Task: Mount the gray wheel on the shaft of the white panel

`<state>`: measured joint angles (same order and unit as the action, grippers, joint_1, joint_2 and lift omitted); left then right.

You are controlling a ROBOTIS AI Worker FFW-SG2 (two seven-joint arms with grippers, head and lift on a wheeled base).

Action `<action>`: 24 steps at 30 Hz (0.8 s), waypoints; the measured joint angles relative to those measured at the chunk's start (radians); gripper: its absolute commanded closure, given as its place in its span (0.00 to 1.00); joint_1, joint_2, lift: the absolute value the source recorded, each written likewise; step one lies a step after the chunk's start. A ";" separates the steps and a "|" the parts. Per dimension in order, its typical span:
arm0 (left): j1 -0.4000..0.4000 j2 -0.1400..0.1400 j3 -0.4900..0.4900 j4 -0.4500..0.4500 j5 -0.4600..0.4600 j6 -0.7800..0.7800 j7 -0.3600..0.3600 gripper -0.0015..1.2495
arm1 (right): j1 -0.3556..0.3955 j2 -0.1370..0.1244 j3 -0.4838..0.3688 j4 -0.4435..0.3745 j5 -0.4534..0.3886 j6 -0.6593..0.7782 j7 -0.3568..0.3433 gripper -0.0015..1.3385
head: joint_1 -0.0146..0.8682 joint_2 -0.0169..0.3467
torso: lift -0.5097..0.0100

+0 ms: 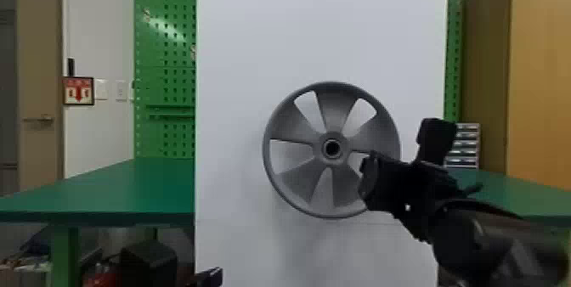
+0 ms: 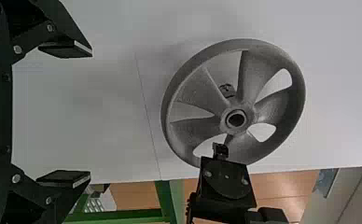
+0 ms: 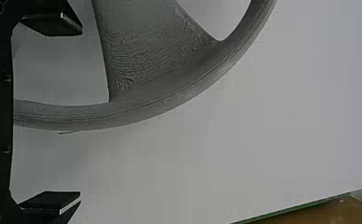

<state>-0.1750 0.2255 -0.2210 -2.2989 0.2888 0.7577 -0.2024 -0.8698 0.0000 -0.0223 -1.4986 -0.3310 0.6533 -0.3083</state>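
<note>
Gray wheel (image 1: 320,148) sat upright close to the white panel (image 1: 323,31), probably borne by the hidden shaft; seating was hard to tell. Right gripper (image 3: 81,113) hung wide open, empty, near the rim, placed for nudging. Left gripper (image 2: 91,113) gaped empty.

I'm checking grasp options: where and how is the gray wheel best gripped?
Probably by the right side of its rim, coming from the front: the wheel stands upright facing the robot, and gaps between its broad spokes should let one finger go inside the rim, the other outside.
</note>
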 measured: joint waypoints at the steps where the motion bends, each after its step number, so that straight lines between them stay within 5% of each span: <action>1: 0.000 0.000 0.000 0.000 0.000 0.000 0.000 0.27 | 0.006 0.000 0.002 -0.009 0.003 -0.004 0.000 0.04 | 0.06 0.03 | 0.03; 16: 0.010 0.000 0.009 0.000 0.008 0.000 0.000 0.27 | 0.157 0.000 0.056 -0.174 0.103 -0.132 0.070 0.03 | 0.06 0.03 | 0.03; 24: 0.016 -0.001 0.014 -0.001 0.009 0.000 0.000 0.27 | 0.256 0.000 0.049 -0.245 0.139 -0.196 0.166 0.03 | 0.06 0.03 | 0.03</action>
<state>-0.1587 0.2244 -0.2074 -2.2994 0.2976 0.7578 -0.2024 -0.6138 0.0000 0.0264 -1.7435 -0.1919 0.4572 -0.1427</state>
